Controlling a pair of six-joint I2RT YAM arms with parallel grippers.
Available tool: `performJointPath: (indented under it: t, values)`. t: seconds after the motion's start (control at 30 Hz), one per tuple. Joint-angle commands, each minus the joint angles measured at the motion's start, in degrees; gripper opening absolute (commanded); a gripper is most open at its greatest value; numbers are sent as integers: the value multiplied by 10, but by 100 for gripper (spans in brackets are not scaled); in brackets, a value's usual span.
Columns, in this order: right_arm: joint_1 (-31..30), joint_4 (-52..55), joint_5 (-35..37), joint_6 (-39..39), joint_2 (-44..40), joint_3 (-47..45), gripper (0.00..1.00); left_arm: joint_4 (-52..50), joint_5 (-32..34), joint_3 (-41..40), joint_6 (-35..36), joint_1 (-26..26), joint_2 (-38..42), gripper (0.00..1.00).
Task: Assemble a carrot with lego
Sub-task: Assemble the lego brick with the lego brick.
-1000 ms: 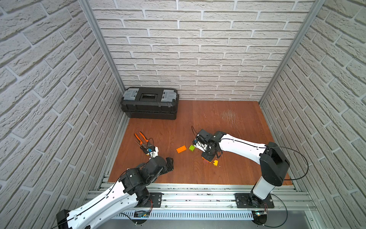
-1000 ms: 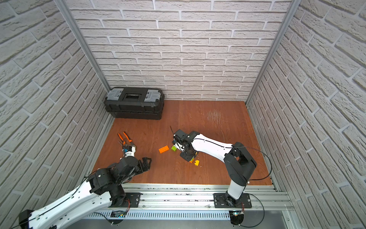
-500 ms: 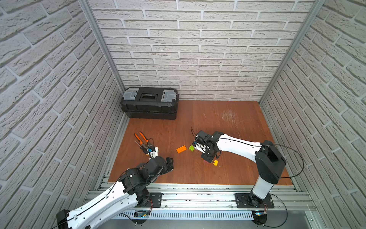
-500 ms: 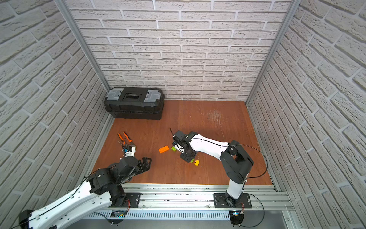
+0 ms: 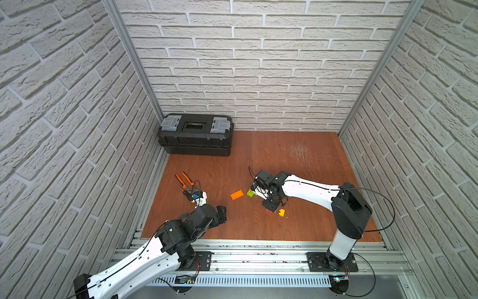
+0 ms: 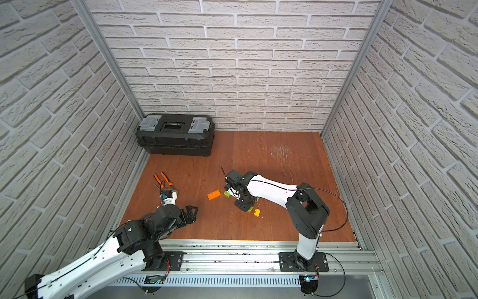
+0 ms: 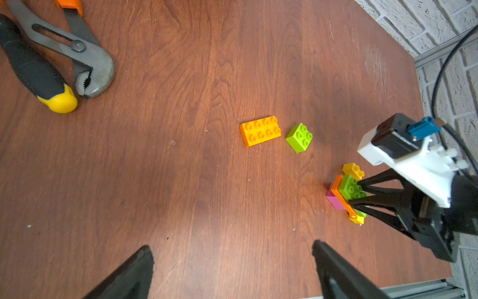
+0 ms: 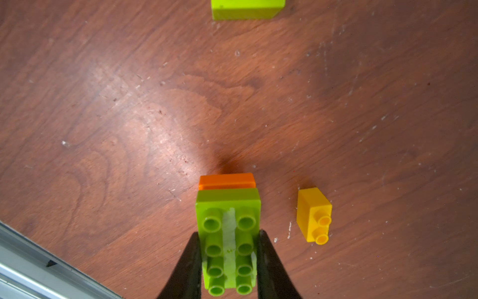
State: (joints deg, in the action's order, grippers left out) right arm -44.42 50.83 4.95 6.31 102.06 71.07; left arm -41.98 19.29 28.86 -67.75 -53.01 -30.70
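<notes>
— Around right claw (image 8: 229, 231)?
— Just beside, yellow brick (image 8: 313, 216); ahead, apart, small green brick (image 8: 245, 10).
— Ahead of left claw (image 7: 232, 246)?
— Bare tabletop (image 7: 181, 194), free passage; orange brick (image 7: 260, 130) farther out, pliers (image 7: 85, 59) off to one side.

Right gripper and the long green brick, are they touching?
Touching. Right wrist view: the right gripper has its fingers pressing both sides of the long green brick.

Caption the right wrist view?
Right gripper shut on the green brick joined to an orange brick; yellow brick loose nearby.
</notes>
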Motion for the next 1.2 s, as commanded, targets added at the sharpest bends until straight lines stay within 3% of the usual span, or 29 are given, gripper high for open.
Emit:
performJointPath:
  t: [0.0,1.0,1.17]
  values:
    - [-5,-8,-3,-2,18,-1,14,9,1,-6,-2,-3,0,98]
    - [-4,-27,5,-15,-19,-15,52,3,2,2,3,-2,-6,98]
    - [-4,-10,8,-22,-43,1,53,1,1,2,4,-2,-3,98]
